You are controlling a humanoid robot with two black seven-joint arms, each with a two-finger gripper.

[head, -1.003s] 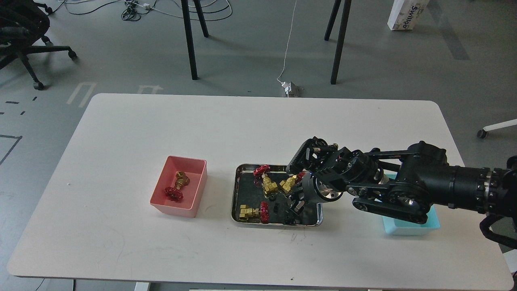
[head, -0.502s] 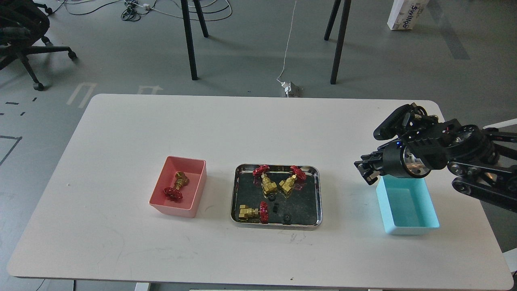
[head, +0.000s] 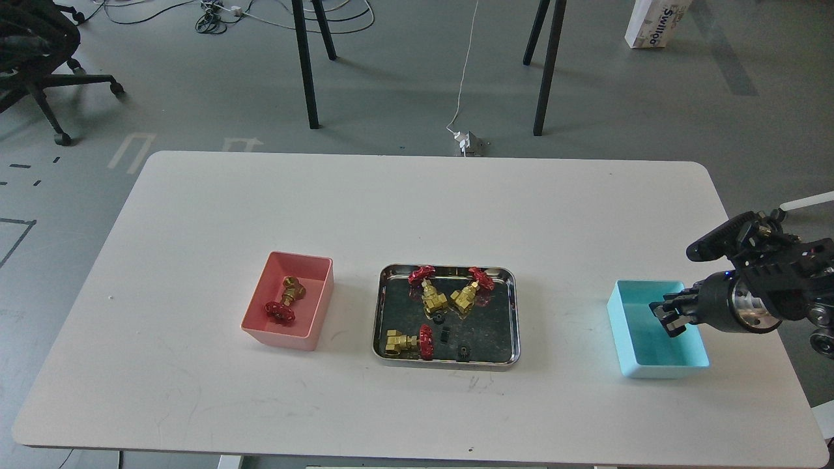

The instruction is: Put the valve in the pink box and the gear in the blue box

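Your right gripper (head: 671, 316) hangs over the blue box (head: 625, 332) at the frame's right, its fingers too small and dark to tell whether they grip a gear. The remaining gears (head: 462, 352) lie well left of it in the steel tray (head: 381, 312) at centre, among three valves (head: 407, 341). A fourth valve (head: 287, 299) already rests in the pink box (head: 313, 326); nothing stands between tray and boxes.

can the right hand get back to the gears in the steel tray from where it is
Probably yes. The right hand hangs over the blue box, and only bare table lies between it and the steel tray. The gears lie uncovered, though valves crowd them.
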